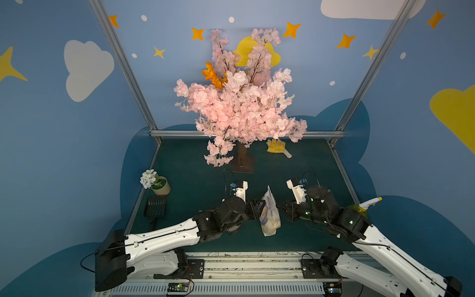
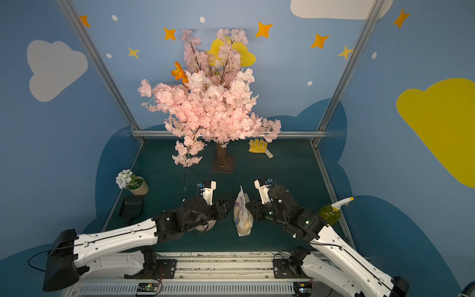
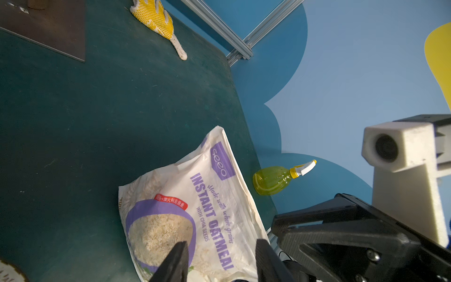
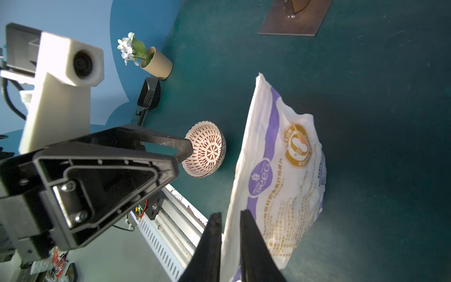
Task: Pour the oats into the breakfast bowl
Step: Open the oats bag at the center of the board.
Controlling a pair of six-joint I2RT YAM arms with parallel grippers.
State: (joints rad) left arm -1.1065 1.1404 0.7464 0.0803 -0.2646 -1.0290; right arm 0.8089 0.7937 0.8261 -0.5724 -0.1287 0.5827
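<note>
The oats bag (image 1: 270, 213) (image 2: 241, 216), white with purple print, stands on end at the table's front middle between my two grippers. My left gripper (image 1: 259, 208) (image 3: 220, 243) meets it from the left. Its fingers are part open at the bag's (image 3: 195, 195) upper part and do not hold it yet. My right gripper (image 1: 279, 208) (image 4: 230, 213) comes from the right, its fingers nearly together with the bag's (image 4: 280, 171) thin edge between them but not yet pinched. The breakfast bowl (image 4: 205, 152), cream with a brown lattice, sits left of the bag. In both top views it (image 1: 232, 227) (image 2: 205, 226) is mostly hidden under my left arm.
A pink blossom tree (image 1: 239, 102) on a brown base plate (image 1: 241, 162) stands behind the bag. A yellow glove (image 1: 276, 146) lies at the back right. A flowerpot (image 1: 160, 185) and a black slotted tool (image 1: 155, 205) sit at the left edge, a yellow-green spray bottle (image 1: 362, 205) at the right edge.
</note>
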